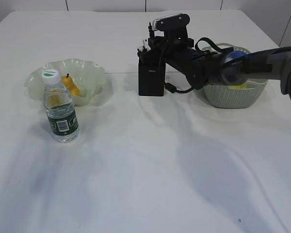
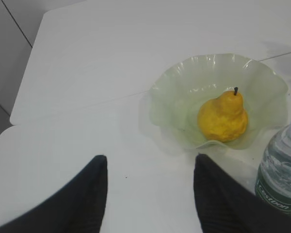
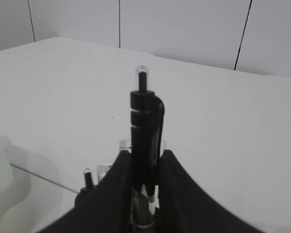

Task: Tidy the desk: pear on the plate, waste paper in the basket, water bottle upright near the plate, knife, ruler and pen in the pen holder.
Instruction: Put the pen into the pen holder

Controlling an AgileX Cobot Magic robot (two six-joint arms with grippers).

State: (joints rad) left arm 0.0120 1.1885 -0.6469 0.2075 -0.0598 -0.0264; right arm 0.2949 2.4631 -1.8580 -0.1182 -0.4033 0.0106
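My right gripper [image 3: 144, 155] is shut on a black pen [image 3: 144, 121], held upright over the black pen holder [image 1: 151, 80]. A second pen top [image 3: 88, 177] and the clear ruler [image 3: 103, 171] stick up beside it. I cannot pick out the knife. The pear [image 2: 223, 116] lies in the pale green plate [image 2: 174, 97], and the water bottle [image 1: 60, 114] stands upright in front of it. My left gripper [image 2: 150, 162] hangs open over bare desk [image 2: 87, 97], short of the plate. The basket [image 1: 233, 97] sits behind my right arm with something yellow [image 1: 240, 86] inside.
My right arm [image 1: 218, 65] reaches across from the right, covering much of the basket. The desk's far edge and a grey wall show behind.
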